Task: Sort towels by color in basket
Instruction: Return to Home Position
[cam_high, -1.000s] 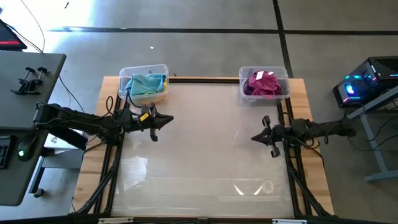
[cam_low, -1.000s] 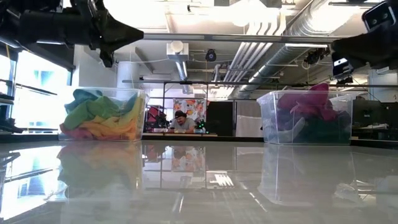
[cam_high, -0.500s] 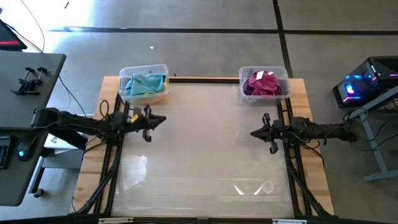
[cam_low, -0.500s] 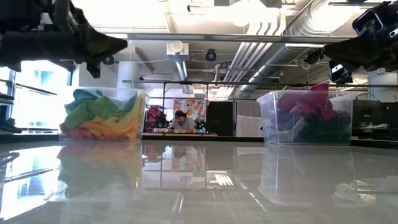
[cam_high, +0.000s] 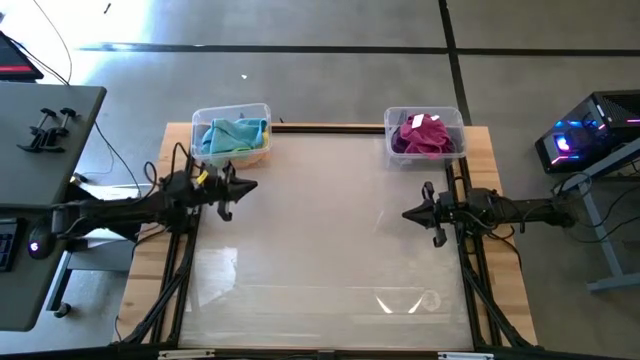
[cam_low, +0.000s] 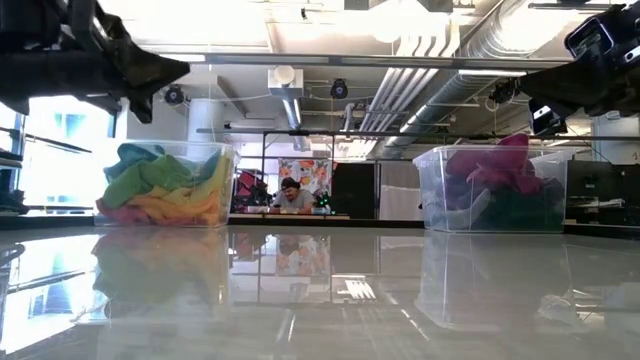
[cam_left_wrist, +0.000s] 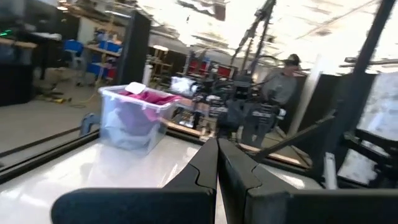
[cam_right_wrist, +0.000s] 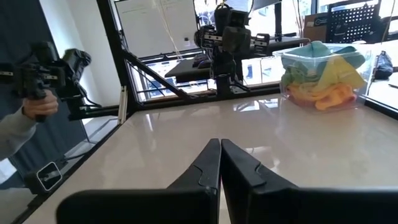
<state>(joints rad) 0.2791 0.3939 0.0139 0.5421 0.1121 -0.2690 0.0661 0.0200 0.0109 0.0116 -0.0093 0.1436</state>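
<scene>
Over the glossy white tabletop (cam_high: 320, 240), your left gripper (cam_high: 250, 186) (pinched together, seemingly empty, like the right gripper (cam_high: 407, 215)) hangs near the clear plastic towel bin (cam_high: 230, 108).

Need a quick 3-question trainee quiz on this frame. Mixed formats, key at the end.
1. True or false: a towel lies loose on the glossy white table top.
2. Seen from above, which cloth tops the pile in the left clear plastic bin? A) teal towel B) grey towel C) purple towel
3. Fill in: the left gripper and the right gripper both hover over the table, each with its fingers ___.
Key: 1 false; 2 A; 3 shut.
</scene>
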